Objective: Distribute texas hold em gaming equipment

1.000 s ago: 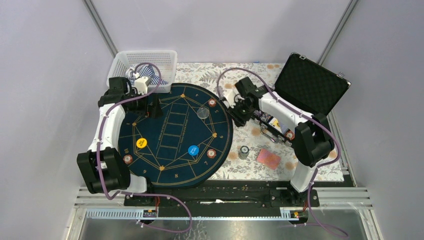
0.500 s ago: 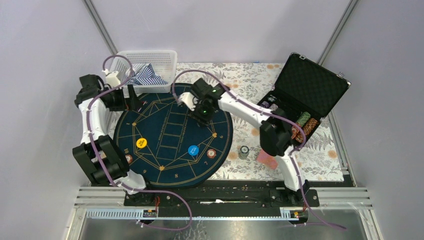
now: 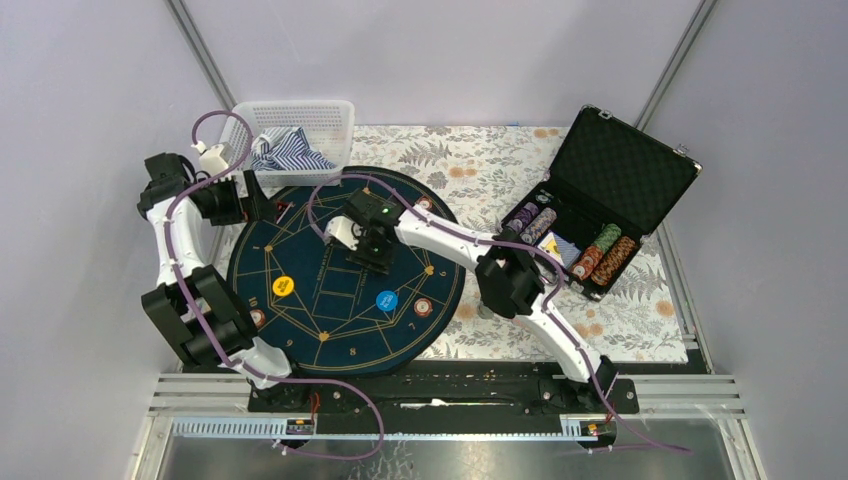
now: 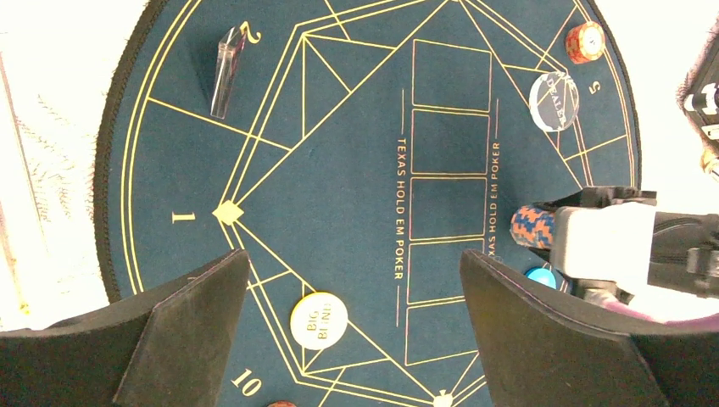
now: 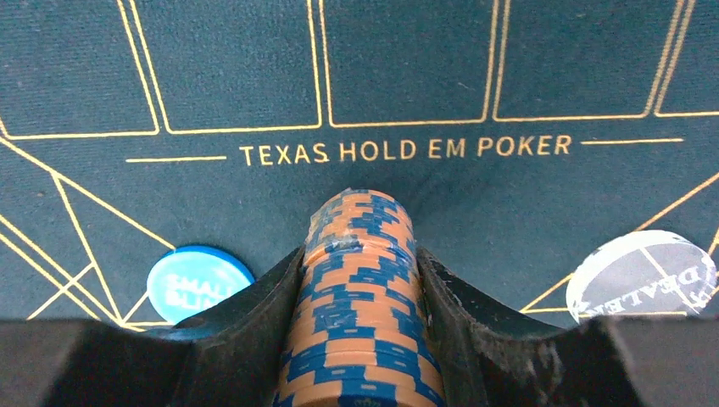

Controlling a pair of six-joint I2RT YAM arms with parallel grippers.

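Top external: within the last second your right gripper (image 3: 368, 245) has swung left from beside the case (image 3: 620, 165) to the middle of the mat (image 3: 340, 330). It is pinching an orange-and-blue chip stack (image 5: 360, 288) beside the card boxes, between the blue disc (image 5: 199, 280) and the clear dealer disc (image 5: 644, 275). The left gripper (image 4: 352, 271) has drawn back to the mat's far-left edge, spread and empty. My read: delivery is under way, but the stack isn't placed yet.
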